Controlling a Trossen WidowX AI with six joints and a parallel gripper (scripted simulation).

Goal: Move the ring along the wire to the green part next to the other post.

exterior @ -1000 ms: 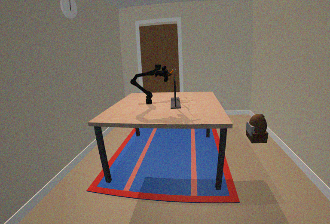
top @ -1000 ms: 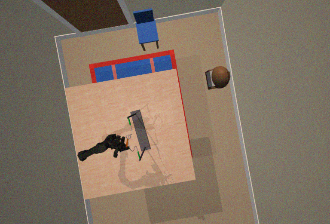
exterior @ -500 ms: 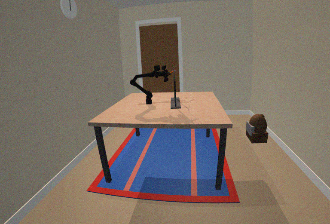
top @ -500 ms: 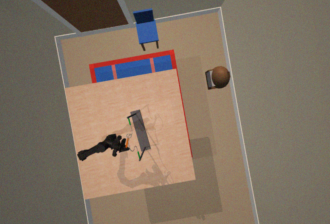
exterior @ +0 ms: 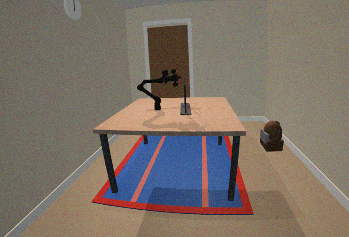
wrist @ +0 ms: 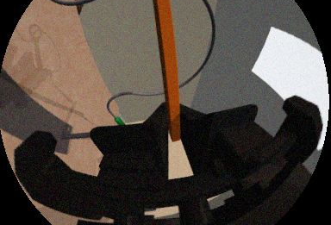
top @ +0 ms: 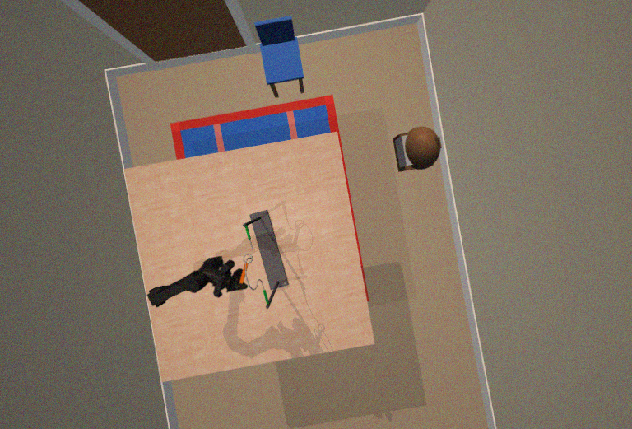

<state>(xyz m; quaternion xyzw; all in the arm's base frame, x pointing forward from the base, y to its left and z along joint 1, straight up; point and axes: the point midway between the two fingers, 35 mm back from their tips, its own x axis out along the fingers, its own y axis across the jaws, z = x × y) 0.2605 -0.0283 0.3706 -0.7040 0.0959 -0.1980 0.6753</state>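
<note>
My gripper is shut on the lower end of the orange handle, high above the table. The ring at the handle's far end is around the grey middle stretch of the wire, between the two green parts; it is out of the wrist view. Whether it touches the grey wire cannot be told. One green part is by the upper post in the top view; the other green part is by the lower post.
The posts stand on a dark grey base plate on the wooden table. The wire bends in wide curves beyond and beside the handle. A blue chair and a brown round object are away from the table.
</note>
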